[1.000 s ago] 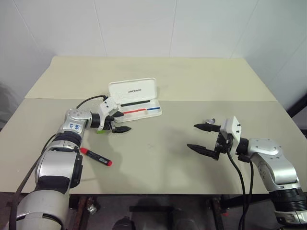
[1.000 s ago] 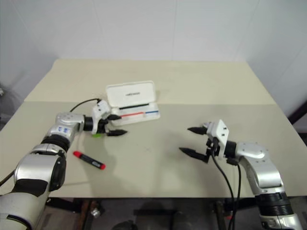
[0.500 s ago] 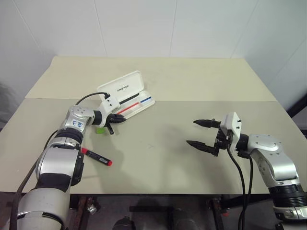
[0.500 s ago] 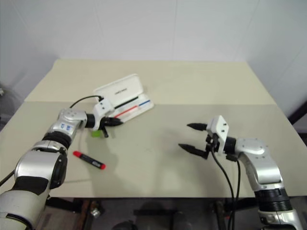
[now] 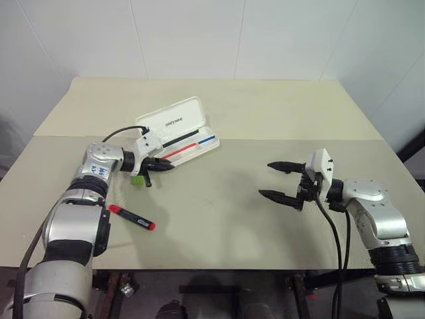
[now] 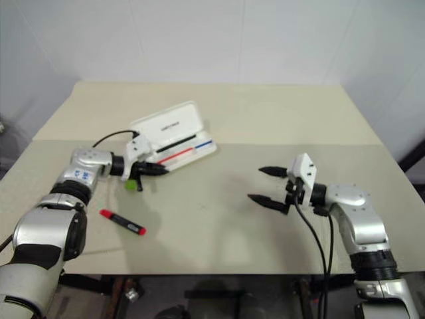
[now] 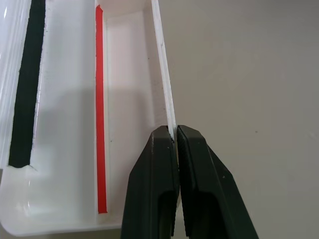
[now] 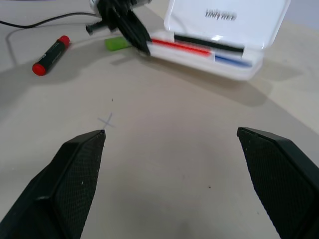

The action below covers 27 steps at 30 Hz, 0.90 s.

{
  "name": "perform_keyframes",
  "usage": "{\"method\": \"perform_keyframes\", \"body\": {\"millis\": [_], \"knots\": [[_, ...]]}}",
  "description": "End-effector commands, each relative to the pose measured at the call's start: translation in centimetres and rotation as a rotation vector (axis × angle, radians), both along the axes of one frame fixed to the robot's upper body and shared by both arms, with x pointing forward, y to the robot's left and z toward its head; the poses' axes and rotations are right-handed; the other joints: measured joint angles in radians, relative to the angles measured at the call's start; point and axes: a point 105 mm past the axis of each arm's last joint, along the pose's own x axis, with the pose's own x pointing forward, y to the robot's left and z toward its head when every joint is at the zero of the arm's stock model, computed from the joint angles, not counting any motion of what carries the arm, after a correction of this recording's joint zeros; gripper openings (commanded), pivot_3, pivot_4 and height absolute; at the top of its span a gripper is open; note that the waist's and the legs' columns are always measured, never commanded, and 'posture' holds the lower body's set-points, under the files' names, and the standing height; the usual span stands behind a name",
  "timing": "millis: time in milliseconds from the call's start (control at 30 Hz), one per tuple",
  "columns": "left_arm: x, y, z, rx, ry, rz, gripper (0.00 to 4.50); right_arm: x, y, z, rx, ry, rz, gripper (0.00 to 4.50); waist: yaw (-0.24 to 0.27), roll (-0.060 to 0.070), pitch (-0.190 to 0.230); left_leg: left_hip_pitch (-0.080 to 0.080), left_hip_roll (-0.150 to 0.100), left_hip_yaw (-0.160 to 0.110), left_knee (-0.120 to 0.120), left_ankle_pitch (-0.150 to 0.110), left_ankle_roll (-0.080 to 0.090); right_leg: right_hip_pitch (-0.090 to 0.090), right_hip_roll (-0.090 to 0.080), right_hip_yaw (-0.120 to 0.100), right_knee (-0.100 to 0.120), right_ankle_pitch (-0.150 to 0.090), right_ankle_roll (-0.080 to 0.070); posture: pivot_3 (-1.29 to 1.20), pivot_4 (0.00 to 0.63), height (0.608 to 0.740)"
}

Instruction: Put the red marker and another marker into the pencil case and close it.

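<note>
case dragged by its rim; both markers outside it

since the earlier frames the left gripper (image 5: 159,166) has gone from jaws apart to jaws pinched together on the thin front wall of the pencil case (image 5: 178,129), and the case has swung from lying square to lying slanted, its right end further up the frame. the case stands open in the upper left of the head view, lid raised. the green marker (image 5: 138,179) lies on the table (image 5: 279,113) just below the left gripper, partly hidden by it. the red marker (image 5: 132,217) lies well apart, lower left. the right gripper (image 5: 283,180) hovers at right centre with jaws wide and nothing between them.

risk, as judged: the grip is on a narrow plastic edge, seen close in the left wrist view, so it may slip off. a further pull may tip the light case or shut the lid. the arm may also sweep the green marker away.
</note>
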Motion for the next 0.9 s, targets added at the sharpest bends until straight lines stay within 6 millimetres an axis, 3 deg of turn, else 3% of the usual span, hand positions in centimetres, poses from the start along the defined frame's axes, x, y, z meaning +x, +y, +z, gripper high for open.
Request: {"method": "perform_keyframes", "body": {"millis": [33, 200, 367, 633, 900], "knots": [[-0.4, 0.4, 2.9, -0.016, -0.111, -0.058, 0.02, 0.5, 0.5, 0.7, -0.006, -0.037, 0.043, 4.50, 0.000, 0.000, 0.000, 0.000, 0.000, 0.000, 0.000, 0.000, 0.000, 0.000, 0.000, 0.000, 0.000, 0.000, 0.000, 0.00, 0.150, 0.740], [-2.0, 1.2, 3.4, -0.018, -0.171, -0.112, 0.02, 1.7, 1.0, 1.4, -0.013, -0.043, 0.088, 4.50, -0.002, 0.001, 0.000, 0.000, 0.000, 0.001, 0.001, 0.000, 0.000, 0.000, 0.000, 0.001, 0.001, 0.000, 0.000, 0.00, 0.150, 0.740], [-4.4, 0.7, 2.7, -0.003, -0.196, -0.131, 0.02, 2.5, 0.8, 2.1, -0.031, -0.048, 0.109, 4.50, -0.002, 0.001, 0.000, 0.000, 0.001, 0.000, 0.001, 0.000, 0.000, 0.000, 0.000, 0.001, 0.001, 0.000, 0.000, 0.00, 0.150, 0.740], [-9.3, -3.1, 1.2, -0.012, -0.158, -0.187, 0.02, 2.8, -1.6, 3.1, -0.032, -0.047, 0.084, 4.50, 0.001, 0.001, 0.001, 0.000, 0.000, 0.000, 0.003, 0.000, 0.001, 0.000, -0.001, 0.001, 0.002, 0.000, 0.000, 0.00, 0.150, 0.740], [-11.2, -6.2, -1.0, 0.066, -0.112, -0.244, 0.02, 2.6, -3.5, 4.0, -0.013, -0.039, 0.047, 4.50, -0.001, 0.001, 0.001, 0.002, 0.000, 0.001, 0.003, 0.000, 0.000, 0.000, 0.000, 0.002, 0.004, 0.000, 0.000, 0.00, 0.150, 0.740]]}}
